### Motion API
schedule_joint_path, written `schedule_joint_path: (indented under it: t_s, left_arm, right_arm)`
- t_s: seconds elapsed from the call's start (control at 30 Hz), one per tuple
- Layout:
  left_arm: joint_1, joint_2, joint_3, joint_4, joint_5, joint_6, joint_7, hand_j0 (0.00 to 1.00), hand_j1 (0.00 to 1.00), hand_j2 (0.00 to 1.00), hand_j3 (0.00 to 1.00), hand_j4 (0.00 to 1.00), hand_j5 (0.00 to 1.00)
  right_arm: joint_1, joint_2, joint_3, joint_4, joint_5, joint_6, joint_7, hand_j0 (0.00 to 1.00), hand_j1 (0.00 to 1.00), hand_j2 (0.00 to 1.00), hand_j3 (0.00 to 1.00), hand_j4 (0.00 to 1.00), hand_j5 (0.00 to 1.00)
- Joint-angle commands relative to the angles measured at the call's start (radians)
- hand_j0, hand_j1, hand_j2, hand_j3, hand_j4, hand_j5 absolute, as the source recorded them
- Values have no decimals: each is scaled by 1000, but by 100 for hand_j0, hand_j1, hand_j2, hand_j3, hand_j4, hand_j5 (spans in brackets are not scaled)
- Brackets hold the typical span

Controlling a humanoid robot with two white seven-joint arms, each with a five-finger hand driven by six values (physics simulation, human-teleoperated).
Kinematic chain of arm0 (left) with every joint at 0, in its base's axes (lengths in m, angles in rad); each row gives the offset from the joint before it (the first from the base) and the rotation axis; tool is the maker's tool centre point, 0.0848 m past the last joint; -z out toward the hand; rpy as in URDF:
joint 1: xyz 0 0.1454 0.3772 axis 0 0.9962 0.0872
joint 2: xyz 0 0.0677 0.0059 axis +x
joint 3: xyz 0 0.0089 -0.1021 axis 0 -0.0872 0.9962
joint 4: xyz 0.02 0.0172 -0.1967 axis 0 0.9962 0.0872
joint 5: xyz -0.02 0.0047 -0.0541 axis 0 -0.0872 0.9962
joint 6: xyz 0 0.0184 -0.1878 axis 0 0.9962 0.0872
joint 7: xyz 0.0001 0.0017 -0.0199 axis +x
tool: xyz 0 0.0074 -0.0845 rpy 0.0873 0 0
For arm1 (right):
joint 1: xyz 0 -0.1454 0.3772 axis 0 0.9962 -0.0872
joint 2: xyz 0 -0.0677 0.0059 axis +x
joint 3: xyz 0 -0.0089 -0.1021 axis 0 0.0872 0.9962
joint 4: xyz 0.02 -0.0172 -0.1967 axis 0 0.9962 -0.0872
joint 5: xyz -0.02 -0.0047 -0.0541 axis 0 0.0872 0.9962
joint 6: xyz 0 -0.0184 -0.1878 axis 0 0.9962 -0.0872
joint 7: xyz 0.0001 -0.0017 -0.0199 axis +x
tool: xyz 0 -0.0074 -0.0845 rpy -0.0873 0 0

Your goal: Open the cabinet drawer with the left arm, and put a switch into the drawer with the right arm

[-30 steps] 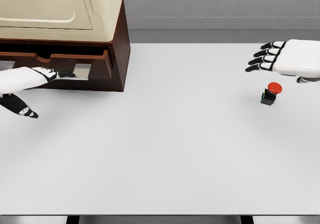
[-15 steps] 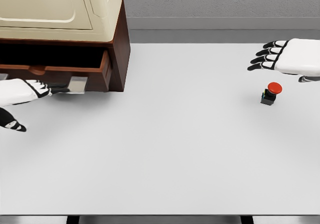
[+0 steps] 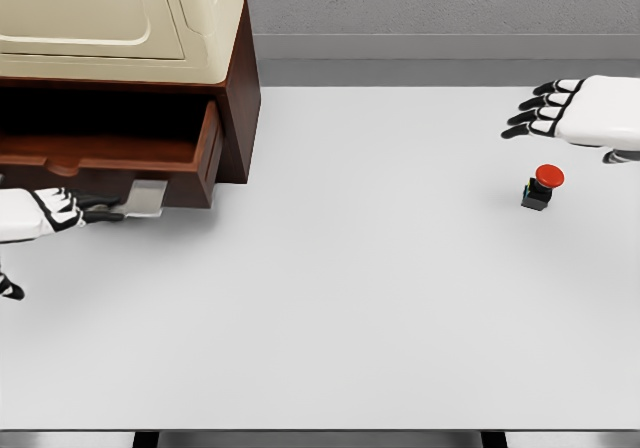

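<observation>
A brown cabinet [image 3: 238, 88] with a cream top stands at the table's far left. Its drawer [image 3: 120, 153] is pulled partway out toward me, dark inside. My left hand [image 3: 50, 213] is at the drawer's front, its fingers hooked on the grey handle [image 3: 145, 198]. The switch [image 3: 541, 186], a black box with a red round button, sits on the table at the right. My right hand [image 3: 570, 113] hovers just behind and above it, fingers stretched out flat and apart from it, holding nothing.
The white table [image 3: 350, 298] stretches wide between the cabinet and the switch. Its front edge runs along the bottom of the view. A grey wall lies behind the table.
The left hand has drawn back toward me and to the left, pulling the drawer further out of the cabinet. The right hand has shifted slightly right; the switch has not moved.
</observation>
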Motion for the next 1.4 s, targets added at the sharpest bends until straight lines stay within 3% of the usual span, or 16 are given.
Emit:
schedule_joint_path:
  t_s: [0.0,0.3,0.47,0.6,0.73,0.8,1.13,1.23,1.3,1.37]
  left_arm:
    - [0,35,-16,2,-15,-7,-11,100,100,100,100,100,100]
    - [0,113,-25,2,57,-7,-11,100,100,100,100,100,100]
    - [-1,177,-25,2,141,-7,-11,100,100,100,100,100,100]
    - [-3,233,-25,2,224,-7,-11,100,100,100,100,100,100]
    - [-11,307,-25,4,370,-7,-11,100,100,100,100,100,100]
    - [-20,307,-43,4,428,-7,-11,100,100,100,100,100,100]
    - [-20,289,-92,2,428,-7,-11,100,100,100,100,100,100]
    - [-21,292,-89,24,463,-7,-11,100,100,100,100,100,100]
    - [-23,294,-82,90,520,-7,-11,100,100,100,100,100,100]
    - [-34,297,-40,108,554,-7,-11,100,100,100,100,100,100]
  right_arm:
    - [0,-1,-1,19,-1,2,0,100,100,100,100,100,100]
    - [9,-3,2,112,0,2,0,100,100,100,100,100,100]
    - [18,-3,10,112,2,2,0,100,100,100,100,100,100]
    - [23,-1,15,110,2,2,0,100,100,100,100,100,100]
    - [23,11,35,112,17,2,0,100,100,100,100,100,100]
    - [23,20,36,113,17,2,0,100,100,100,100,100,100]
    - [21,72,65,150,55,2,0,100,100,100,100,100,100]
    - [21,92,104,196,88,2,0,100,100,100,100,100,100]
    - [21,98,117,223,105,2,0,100,100,100,100,100,100]
    - [17,115,119,289,114,2,0,100,100,100,100,100,100]
